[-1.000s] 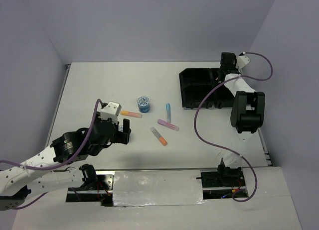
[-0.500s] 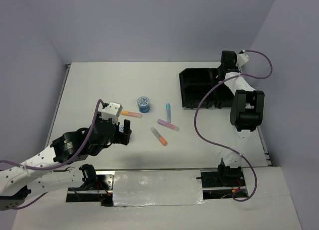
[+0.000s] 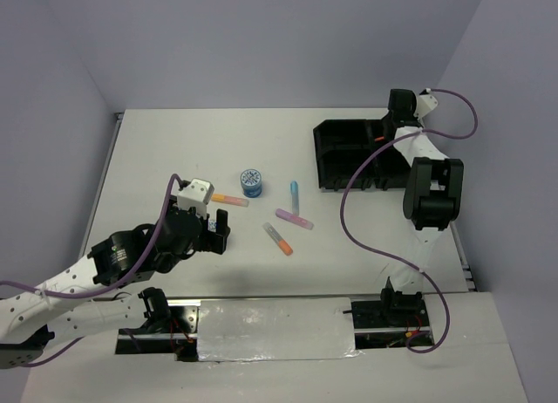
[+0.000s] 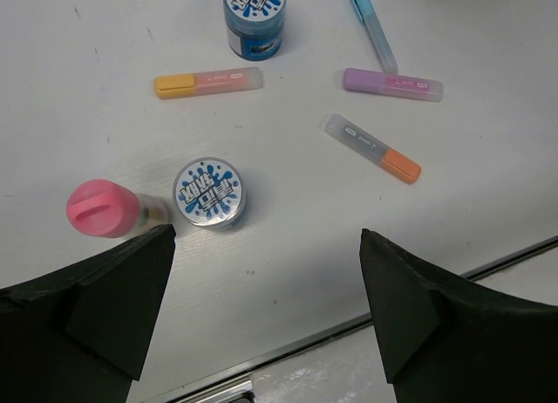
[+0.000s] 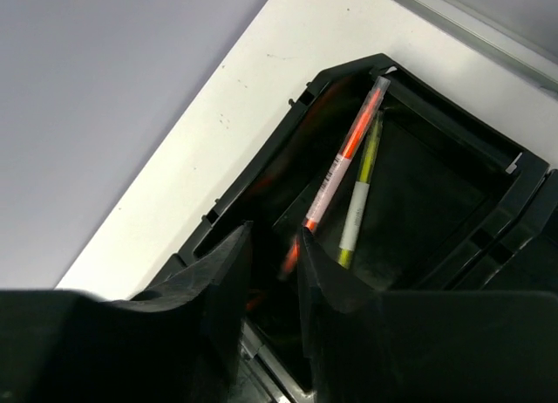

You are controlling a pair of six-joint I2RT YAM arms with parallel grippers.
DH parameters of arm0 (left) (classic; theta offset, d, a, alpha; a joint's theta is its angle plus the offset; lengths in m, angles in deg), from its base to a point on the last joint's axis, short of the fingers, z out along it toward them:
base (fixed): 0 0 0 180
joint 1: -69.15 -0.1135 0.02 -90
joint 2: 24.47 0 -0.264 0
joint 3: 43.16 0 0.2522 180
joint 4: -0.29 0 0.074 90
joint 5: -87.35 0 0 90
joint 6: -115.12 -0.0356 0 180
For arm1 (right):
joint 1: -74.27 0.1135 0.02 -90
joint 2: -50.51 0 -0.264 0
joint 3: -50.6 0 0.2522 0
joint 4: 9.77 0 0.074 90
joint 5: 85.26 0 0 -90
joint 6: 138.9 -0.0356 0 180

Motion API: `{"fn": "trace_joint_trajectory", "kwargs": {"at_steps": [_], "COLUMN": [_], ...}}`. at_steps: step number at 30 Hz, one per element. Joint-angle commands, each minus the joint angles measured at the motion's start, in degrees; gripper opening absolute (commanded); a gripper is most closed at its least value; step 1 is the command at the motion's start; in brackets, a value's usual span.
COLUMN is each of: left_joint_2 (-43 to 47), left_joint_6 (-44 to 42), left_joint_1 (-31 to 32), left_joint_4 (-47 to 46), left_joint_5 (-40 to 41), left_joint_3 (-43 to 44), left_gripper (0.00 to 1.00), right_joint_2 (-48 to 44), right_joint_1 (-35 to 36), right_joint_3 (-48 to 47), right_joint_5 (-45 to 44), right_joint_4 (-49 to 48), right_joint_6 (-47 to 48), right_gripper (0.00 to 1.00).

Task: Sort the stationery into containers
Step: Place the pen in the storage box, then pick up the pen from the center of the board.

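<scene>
Pink-capped bottle (image 4: 103,208) shows (left wrist only).

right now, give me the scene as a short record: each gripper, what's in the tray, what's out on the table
left gripper: open, empty, above the table
right gripper: over black tray, jaws nearly together, grip unclear
in tray: orange pen, yellow-green pen, same compartment
on table: near tub beside pink-capped bottle, far tub, yellow-capped marker, light blue pen, purple marker, orange-capped marker
</scene>
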Motion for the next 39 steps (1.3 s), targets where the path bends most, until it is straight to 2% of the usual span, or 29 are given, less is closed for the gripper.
{"fn": "trace_joint_trajectory", "kwargs": {"at_steps": [1,2,4,6,9,12,13,19,24,26,27,28,30,33,37,39], "left_joint_2": [1.03,1.12,1.21,1.21,0.86,0.07,-0.28,0.06,3.05,4.72,5.42,6.56,7.97,8.68,8.24,7.37], "left_joint_6": [-0.74,-0.74,-0.82,-0.65,0.4,2.86,3.74,11.64,19.47,22.02,22.38,22.55,22.55,22.38,20.27,20.01], "left_joint_1": [0.2,0.2,0.2,0.2,0.2,-0.15,-0.41,-4.89,-7.27,-7.44,-7.53,-7.62,-7.71,-7.62,-7.71,-7.71], "left_joint_4": [-1.91,-1.91,-1.99,-1.91,-0.95,1.42,2.22,9.15,15.04,17.33,17.52,17.43,17.25,16.82,14.97,15.06], "left_joint_5": [0.38,0.38,0.38,0.55,2.04,5.55,7.82,15.4,21.81,23.66,24.01,24.19,24.63,24.72,23.49,23.05], "left_joint_3": [-0.27,-0.18,-0.36,-0.18,0.08,0.78,1.05,2.98,4.03,4.47,4.39,4.39,4.13,3.95,3.51,3.6], "left_gripper": [0.99,0.99,0.99,0.99,0.99,0.99,0.99,0.99,0.99,0.99,0.99,0.99,0.99,0.99,0.99,0.99], "right_joint_2": [0.58,0.67,0.41,-0.9,-2.83,-5.81,-6.96,-15.93,-24.98,-27.0,-27.36,-27.36,-27.1,-25.96,-23.16,-20.09], "right_joint_1": [-0.82,-0.83,-0.83,-0.65,1.01,4.09,5.66,15.42,24.2,27.37,28.87,32.36,35.72,41.26,42.24,42.24], "right_joint_3": [-0.82,-0.82,-0.82,-0.21,0.85,1.46,2.25,7.96,14.03,14.64,14.73,14.56,15.17,17.19,19.39,19.31], "right_joint_5": [0.31,0.84,1.55,4.0,6.47,7.17,7.17,8.14,19.01,20.61,22.19,23.16,23.52,19.5,16.06,13.6], "right_joint_4": [-0.24,-0.42,-0.33,-1.38,-2.27,-2.0,-2.53,-3.06,-1.48,3.17,4.4,8.41,11.25,15.3,15.23,15.83], "right_joint_6": [-0.86,-0.68,-0.33,0.46,3.44,7.49,8.36,15.66,23.39,26.82,28.22,29.19,31.83,34.3,28.61,27.1], "right_gripper": [0.35,0.43,0.51,0.63,0.73,0.76,0.83,0.85,0.85,0.87,0.87,0.99,1.0,1.0,0.98,0.93]}}
